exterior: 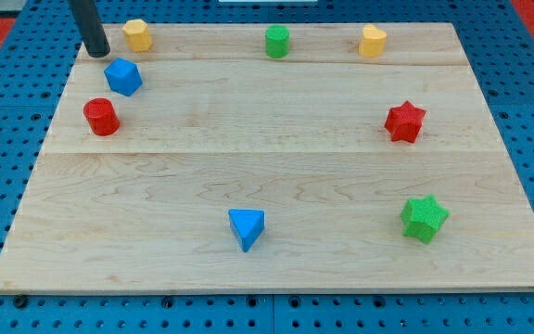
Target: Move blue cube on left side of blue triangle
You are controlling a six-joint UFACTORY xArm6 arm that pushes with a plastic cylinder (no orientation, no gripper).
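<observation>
Camera view. My tip [98, 53] sits near the board's [276, 264] top-left corner, just up and to the view's left of the blue cube [123, 76]; whether it touches the cube I cannot tell. No pincer on this arm: it ends in a bare rod, so there is nothing to open or close.

The blue cube lies near the board's left edge, close under the top edge. The red cylinder [101, 117] stands just below it, slightly to the left. A yellow block [137, 35] sits just above and to its right, at the top edge.

The blue triangle [247, 228] lies near the bottom edge, about mid-board, well apart from the cube. The wood between the two carries no blocks, and the stretch to the triangle's left is open out to the board's left edge.

Along the top edge: green cylinder [277, 42] and a yellow heart-like block [372, 42]. On the right side: red star [404, 122] and green star [424, 219].
</observation>
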